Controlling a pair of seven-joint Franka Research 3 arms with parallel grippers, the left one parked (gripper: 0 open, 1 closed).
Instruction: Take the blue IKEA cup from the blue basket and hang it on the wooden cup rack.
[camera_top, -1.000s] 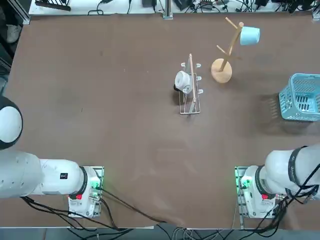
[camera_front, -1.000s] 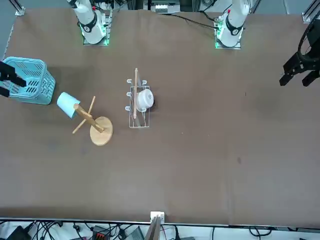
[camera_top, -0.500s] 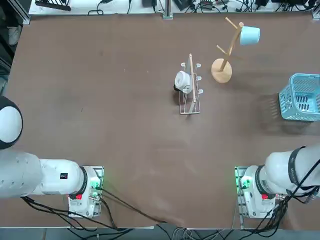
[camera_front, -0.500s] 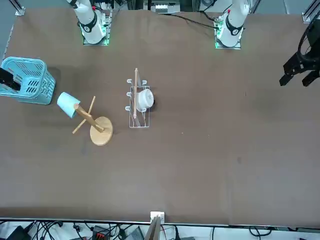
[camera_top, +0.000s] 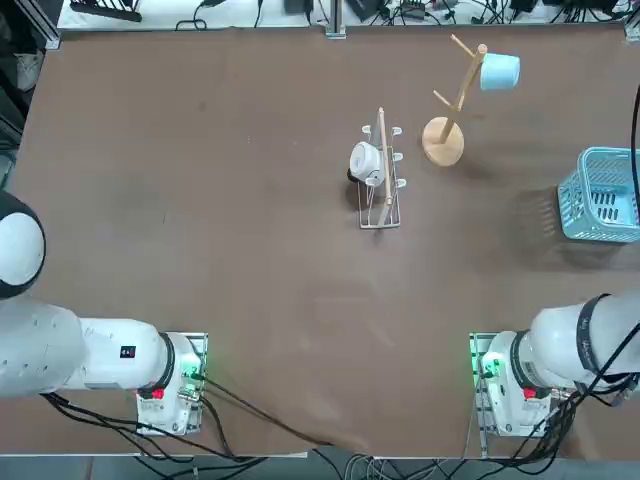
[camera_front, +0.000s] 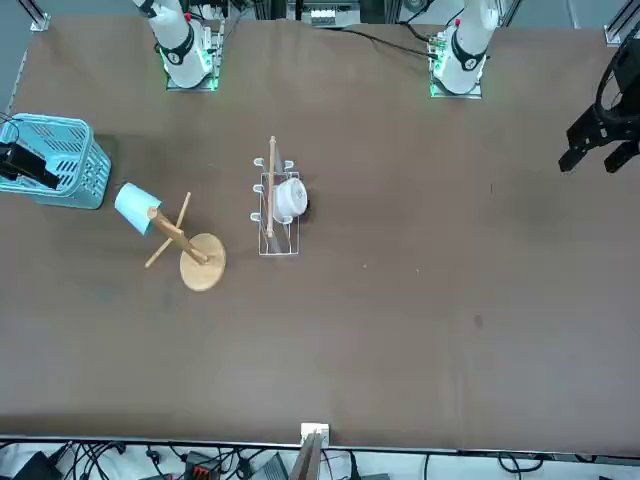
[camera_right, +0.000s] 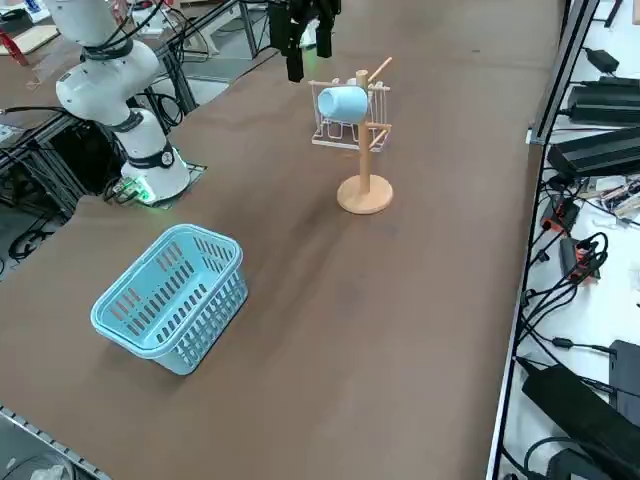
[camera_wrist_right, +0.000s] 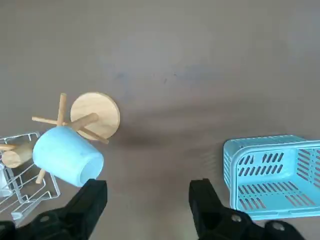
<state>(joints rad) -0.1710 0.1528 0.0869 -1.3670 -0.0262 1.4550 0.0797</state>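
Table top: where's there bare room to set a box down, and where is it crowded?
There's a broad bare patch left of the wire rack. It's crowded around the wooden cup rack, with the blue cup hung on it. The open right gripper hovers above the table.

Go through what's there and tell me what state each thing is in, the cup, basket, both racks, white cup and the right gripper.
Blue cup: hung on the wooden rack, on its side.
Wooden rack: upright, holding the blue cup.
Blue basket: upright, empty.
Wire rack: standing.
White cup: on the wire rack, on its side.
Right gripper: open, holding nothing.
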